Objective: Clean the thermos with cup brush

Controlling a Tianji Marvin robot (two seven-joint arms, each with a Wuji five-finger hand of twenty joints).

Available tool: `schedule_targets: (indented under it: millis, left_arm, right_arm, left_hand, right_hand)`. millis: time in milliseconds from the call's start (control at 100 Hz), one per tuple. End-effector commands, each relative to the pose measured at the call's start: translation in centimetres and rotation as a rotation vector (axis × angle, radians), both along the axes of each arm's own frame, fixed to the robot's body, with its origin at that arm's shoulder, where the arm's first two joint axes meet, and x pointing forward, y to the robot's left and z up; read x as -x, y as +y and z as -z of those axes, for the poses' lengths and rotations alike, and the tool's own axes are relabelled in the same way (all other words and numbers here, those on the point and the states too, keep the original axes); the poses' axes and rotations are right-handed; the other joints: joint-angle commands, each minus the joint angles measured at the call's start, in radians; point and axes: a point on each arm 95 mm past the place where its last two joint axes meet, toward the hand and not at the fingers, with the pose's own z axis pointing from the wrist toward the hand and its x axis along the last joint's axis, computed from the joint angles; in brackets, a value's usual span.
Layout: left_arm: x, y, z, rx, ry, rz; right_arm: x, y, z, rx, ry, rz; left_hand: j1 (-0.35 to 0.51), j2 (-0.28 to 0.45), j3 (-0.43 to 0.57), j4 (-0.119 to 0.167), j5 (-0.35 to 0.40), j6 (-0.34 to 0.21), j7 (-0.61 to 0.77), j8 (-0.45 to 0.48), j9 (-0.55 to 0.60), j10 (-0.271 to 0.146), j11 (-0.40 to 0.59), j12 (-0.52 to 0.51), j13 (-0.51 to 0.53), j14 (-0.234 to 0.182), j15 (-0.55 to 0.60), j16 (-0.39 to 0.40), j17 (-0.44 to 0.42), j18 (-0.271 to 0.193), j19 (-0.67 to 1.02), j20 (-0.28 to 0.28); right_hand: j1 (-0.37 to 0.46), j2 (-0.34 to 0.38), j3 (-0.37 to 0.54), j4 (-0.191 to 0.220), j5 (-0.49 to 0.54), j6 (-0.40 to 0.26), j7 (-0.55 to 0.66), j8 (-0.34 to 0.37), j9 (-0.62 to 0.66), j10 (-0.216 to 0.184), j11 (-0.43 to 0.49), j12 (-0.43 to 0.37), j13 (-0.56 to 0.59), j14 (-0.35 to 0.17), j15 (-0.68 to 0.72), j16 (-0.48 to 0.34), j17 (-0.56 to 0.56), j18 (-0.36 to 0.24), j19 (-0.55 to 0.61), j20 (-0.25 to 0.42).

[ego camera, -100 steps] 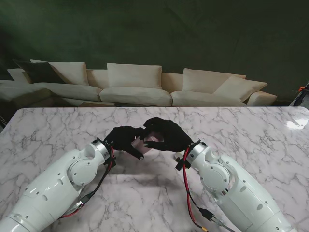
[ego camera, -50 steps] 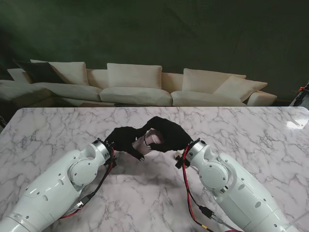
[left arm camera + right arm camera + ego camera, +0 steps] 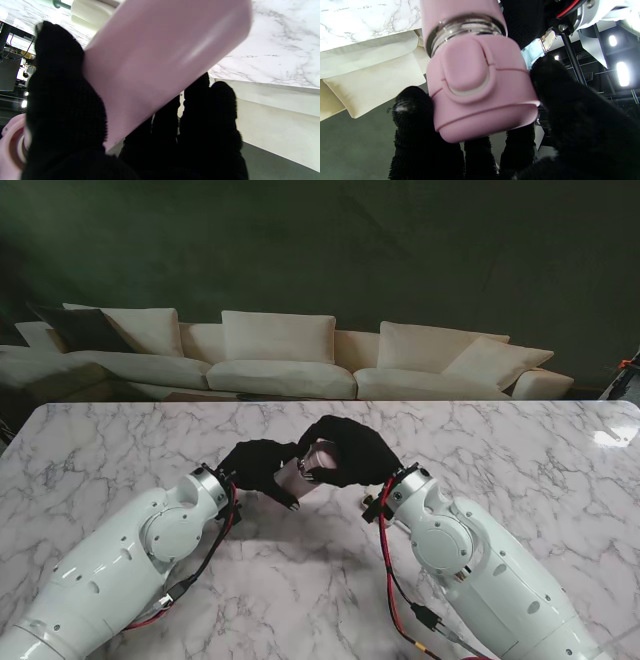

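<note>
In the middle of the stand view, a little below centre, the pale pink cylindrical metal thermos [image 3: 303, 469] is held off the white marble table [image 3: 520, 450] between two black-gloved hands. The left hand [image 3: 258, 465] wraps the body: in the left wrist view its fingers [image 3: 207, 120] curl under the smooth pink barrel with the thumb on the other side, so it is closed on the thermos. The right hand [image 3: 345, 452] caps the other end, its fingers [image 3: 420, 125] closed around the pink plastic screw lid [image 3: 480, 92].

I judge this split grip to be for unscrewing: one hand steadies the body while the other turns the lid, since the brush cannot reach inside until the thermos is open. Holding it in the air and tilted leaves both wrists room to twist.

The stand view shows only a sliver of pink between the gloves. The right wrist view adds what that hides: a square push button on the lid, and a band of bare steel thread [image 3: 465, 30] showing between lid and body, which suggests the lid is partly unscrewed, though not off. The left wrist view shows the body's plain wall and, in its upper left corner, a cream-coloured object with a green stem lying on the table [image 3: 82, 10]; it may be the cup brush, but too little shows to be sure. It barely shows in the stand view.
</note>
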Motion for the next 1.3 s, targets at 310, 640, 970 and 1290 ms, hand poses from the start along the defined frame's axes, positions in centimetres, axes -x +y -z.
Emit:
schedule_targets:
  millis: [310, 640, 970, 1290]
  left_arm:
    - [-0.2, 0.5, -0.6, -0.004, -0.011, -0.005]
    - [-0.2, 1.2, -1.2, -0.024, -0.035, -0.003]
    - [-0.4, 1.3, -1.6, -0.057, -0.035, 0.007]
    - [-0.5, 1.0, -1.6, -0.052, -0.035, 0.014]
  right_arm:
    - [0.4, -3.8, -2.9, 0.007, -0.093, 0.141]
    - [-0.7, -9.7, -1.3, 0.282, -0.105, 0.294]
    - [-2.2, -13.9, 3.4, 0.468, -0.031, 0.423]
    - [-4.0, -15.7, 6.9, 0.574, 0.034, 0.487]
  left_hand:
    - [0.325, 0.354, 0.407, 0.078, 0.063, -0.142, 0.112, 0.040, 0.041, -0.040, 0.077, 0.042, 0.080, -0.057, 0.137, 0.043, 0.022, -0.099, 0.042, 0.024]
    - [0.325, 0.359, 0.407, 0.078, 0.065, -0.145, 0.111, 0.040, 0.039, -0.042, 0.078, 0.042, 0.077, -0.058, 0.135, 0.043, 0.019, -0.098, 0.040, 0.023]
    - [0.325, 0.372, 0.410, 0.076, 0.088, -0.152, 0.096, 0.025, 0.028, -0.036, 0.086, 0.057, 0.058, -0.030, 0.146, 0.052, 0.008, -0.097, 0.045, 0.028]
    - [0.323, 0.371, 0.412, 0.076, 0.086, -0.149, 0.093, 0.027, 0.030, -0.065, 0.088, 0.059, 0.056, -0.027, 0.149, 0.050, 0.008, -0.097, 0.045, 0.028]
  right_hand:
    - [0.195, 0.058, 0.140, 0.033, 0.027, 0.011, 0.020, -0.043, 0.015, -0.006, 0.005, 0.014, 0.170, -0.210, 0.372, 0.096, 0.023, -0.129, 0.027, 0.002]
    - [0.214, 0.070, 0.150, 0.036, 0.050, 0.015, 0.032, -0.057, 0.020, -0.007, 0.005, 0.018, 0.157, -0.200, 0.364, 0.094, 0.016, -0.126, 0.020, -0.003]
    - [0.214, 0.075, 0.162, 0.023, 0.059, 0.011, 0.031, -0.055, -0.001, -0.009, 0.005, 0.022, 0.137, -0.198, 0.361, 0.092, 0.005, -0.131, 0.012, -0.007]
    - [0.218, 0.098, 0.152, 0.026, 0.062, 0.001, 0.043, -0.060, -0.032, -0.017, -0.003, 0.009, 0.106, -0.198, 0.349, 0.084, -0.021, -0.131, 0.002, -0.009]
